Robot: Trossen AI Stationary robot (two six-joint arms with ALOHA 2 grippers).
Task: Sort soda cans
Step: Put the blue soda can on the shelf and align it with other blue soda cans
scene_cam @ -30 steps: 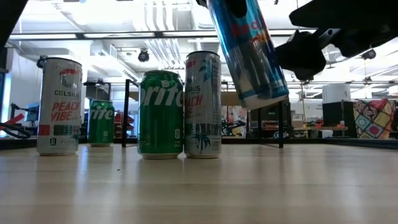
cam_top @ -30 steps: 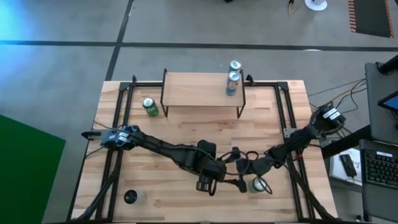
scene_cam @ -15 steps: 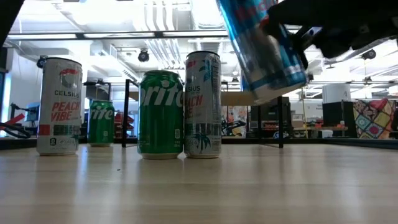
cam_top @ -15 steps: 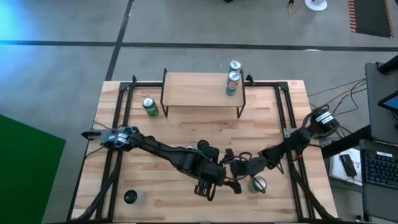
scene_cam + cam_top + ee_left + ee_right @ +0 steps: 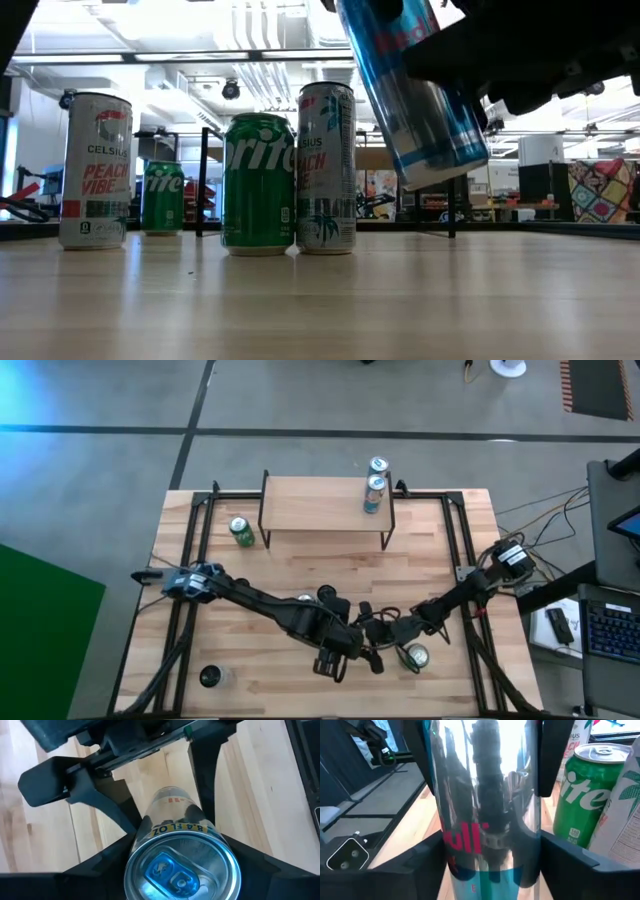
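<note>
A: Where's the blue-and-silver can (image 5: 418, 95)?

B: Tilted, lifted clear of the tabletop (image 5: 320, 300), near-centre. Left pincer (image 5: 182, 850) pinches it just below the rim. Right pincer (image 5: 487, 845) has a finger on each side of the body; can't tell if it's pressing.

A: Others?

B: Green can (image 5: 258, 185) and white can (image 5: 326, 168) upright side by side, left of it. Another white can (image 5: 95, 170) far left, second green can (image 5: 162, 198) behind.
</note>
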